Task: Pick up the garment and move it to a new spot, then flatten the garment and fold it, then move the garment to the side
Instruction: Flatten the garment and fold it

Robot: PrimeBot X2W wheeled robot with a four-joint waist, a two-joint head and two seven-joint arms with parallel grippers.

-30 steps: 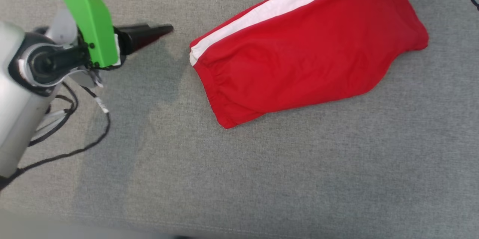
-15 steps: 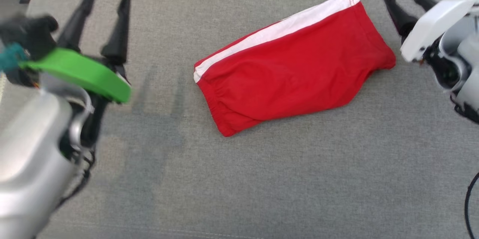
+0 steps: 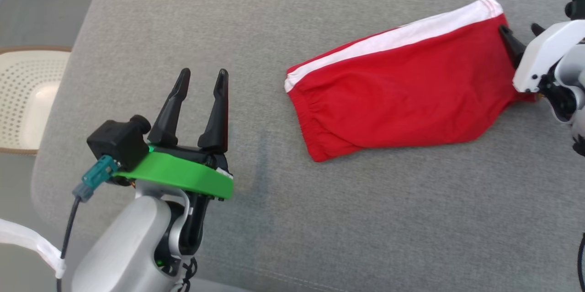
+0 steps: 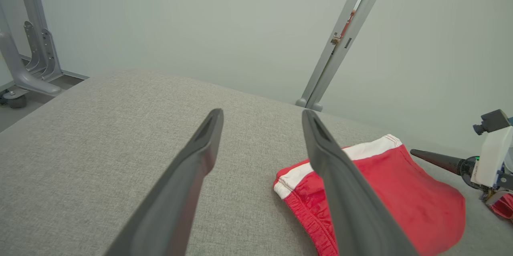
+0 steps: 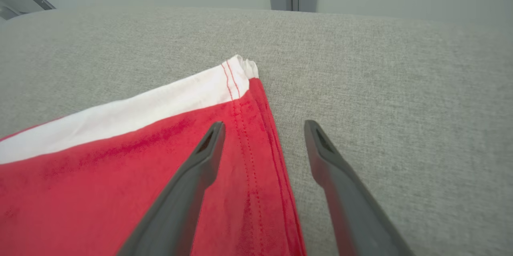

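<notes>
Over the shorts' point(image 3: 402, 95) right hem the right hand point(image 3: 520, 31) has closed in, fingers spread astride the edge. The left hand point(image 3: 204, 73), also spread, has swung to point forward, well apart. The shorts lie folded on the cushion point(image 3: 320, 219), so this fits a fresh grasp or a release.

A grey fabric surface point(image 3: 347, 237) spans the centre. A cream perforated basket point(image 3: 27, 95) sits at far left. In the left wrist view, a metal post point(image 4: 340, 39) leans at upper right.

Folded red cloth garment with white band point(image 3: 402, 95): soft, matt. Grey woven fabric surface point(image 3: 365, 219): coarse, matt. Green plastic wrist bracket point(image 3: 183, 175): smooth.
</notes>
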